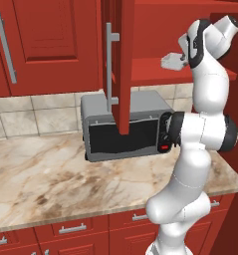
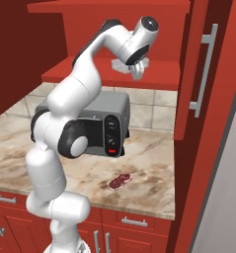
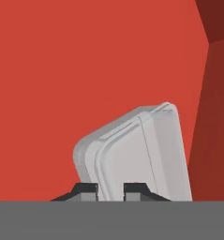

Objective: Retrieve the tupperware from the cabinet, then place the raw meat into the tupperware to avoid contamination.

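Arm folded up high, wrist reaching into the open cabinet, hand over the red shelf. Gripper jaws clenched on the near rim of the tupperware; in the hand view its wall sits between the two tips. Tupperware rests on the shelf, near the front edge, at 1 o'clock from the toaster oven in the left base view. Open cabinet door hangs edge-on in front of the oven. Counter is marbled beige, tiled wall behind. Raw meat lies on the counter at 5 o'clock from the oven, near the front edge, bare counter around it.
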Robot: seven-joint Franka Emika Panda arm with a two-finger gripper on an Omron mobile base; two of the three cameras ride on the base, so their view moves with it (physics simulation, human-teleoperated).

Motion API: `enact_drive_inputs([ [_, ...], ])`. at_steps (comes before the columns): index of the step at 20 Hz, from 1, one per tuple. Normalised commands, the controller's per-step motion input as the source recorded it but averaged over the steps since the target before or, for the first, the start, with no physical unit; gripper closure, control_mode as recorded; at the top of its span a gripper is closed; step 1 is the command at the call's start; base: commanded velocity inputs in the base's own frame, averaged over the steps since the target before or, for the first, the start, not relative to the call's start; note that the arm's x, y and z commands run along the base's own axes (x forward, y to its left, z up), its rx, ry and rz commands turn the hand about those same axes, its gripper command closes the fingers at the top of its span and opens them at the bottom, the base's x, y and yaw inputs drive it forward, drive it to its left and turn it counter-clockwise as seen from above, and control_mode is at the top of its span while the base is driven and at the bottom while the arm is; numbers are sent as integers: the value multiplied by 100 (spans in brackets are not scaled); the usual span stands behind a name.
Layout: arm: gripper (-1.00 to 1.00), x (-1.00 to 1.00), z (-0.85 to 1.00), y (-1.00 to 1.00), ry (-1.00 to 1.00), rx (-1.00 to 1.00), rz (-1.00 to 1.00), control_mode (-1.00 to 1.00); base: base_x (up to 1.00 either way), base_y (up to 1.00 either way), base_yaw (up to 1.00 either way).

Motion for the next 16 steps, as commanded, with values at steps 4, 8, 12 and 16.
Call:
enact_drive_inputs([
  [4, 100, 2, -20, 0, 3, 0, 0, -100, 0, 0, 0],
  [8, 100, 1, -15, 0, 1, 0, 0, -100, 0, 0, 0],
  [12, 100, 0, -6, 0, -2, 1, 0, -100, 0, 0, 0],
  [16, 100, 0, -2, 1, -9, 3, 0, -100, 0, 0, 0],
])
